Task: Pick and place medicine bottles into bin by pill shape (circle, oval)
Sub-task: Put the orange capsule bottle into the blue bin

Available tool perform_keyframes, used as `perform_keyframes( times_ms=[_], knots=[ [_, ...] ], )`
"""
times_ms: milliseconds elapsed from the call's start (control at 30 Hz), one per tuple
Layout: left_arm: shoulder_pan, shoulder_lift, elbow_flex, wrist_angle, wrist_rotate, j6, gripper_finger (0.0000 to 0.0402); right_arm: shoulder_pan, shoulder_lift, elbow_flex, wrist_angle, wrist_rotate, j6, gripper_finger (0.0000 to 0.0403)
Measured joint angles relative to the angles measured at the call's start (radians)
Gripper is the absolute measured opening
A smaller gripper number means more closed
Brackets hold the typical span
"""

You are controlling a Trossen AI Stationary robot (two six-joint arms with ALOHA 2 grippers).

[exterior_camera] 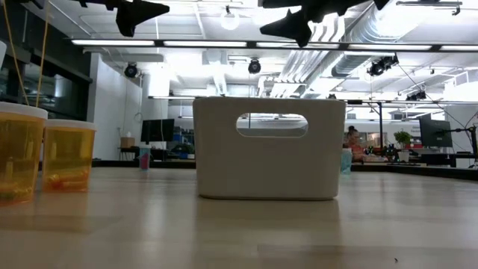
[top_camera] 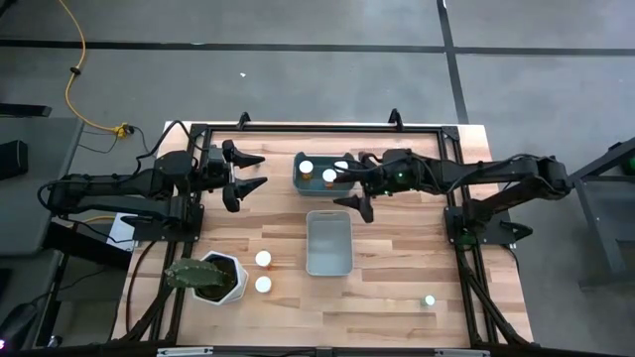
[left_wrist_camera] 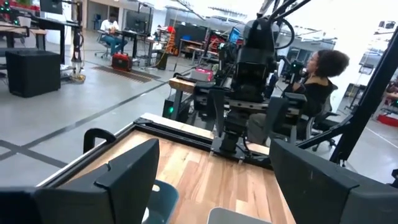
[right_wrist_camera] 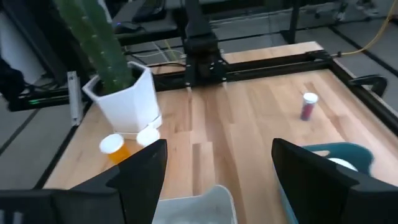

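Observation:
Two amber bottles with white caps (top_camera: 263,258) (top_camera: 263,285) stand on the table beside the plant pot; they also show in the low view (exterior_camera: 69,155) and the right wrist view (right_wrist_camera: 112,146). A small white-topped bottle (top_camera: 429,299) stands near the front right. Three white-capped bottles (top_camera: 329,176) sit in the blue-grey bin (top_camera: 301,181). Another small bottle (right_wrist_camera: 308,106) stands on the table in the right wrist view. My left gripper (top_camera: 250,172) hangs open and empty left of that bin. My right gripper (top_camera: 355,182) hangs open and empty at the bin's right side.
A white bin (top_camera: 329,243) stands at the table's middle, in front of the blue-grey bin. A white hexagonal pot with a cactus (top_camera: 213,278) stands at the front left. A black frame (top_camera: 189,149) rims the table. A person (left_wrist_camera: 320,81) sits beyond the table.

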Motion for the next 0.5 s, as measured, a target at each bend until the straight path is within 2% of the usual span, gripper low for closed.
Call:
perform_keyframes(
  times_ms=[333, 500],
  knots=[
    [0.000, 0.001, 0.000, -0.001, -0.014, -0.004, 0.0293, 0.003, 0.000, 0.001, 0.032, 0.025, 0.009, 0.0282],
    [-0.023, 0.059, 0.002, -0.009, 0.006, -0.004, 0.0293, 0.003, 0.001, 0.001, 0.032, 0.025, 0.010, 0.0282]
  ],
)
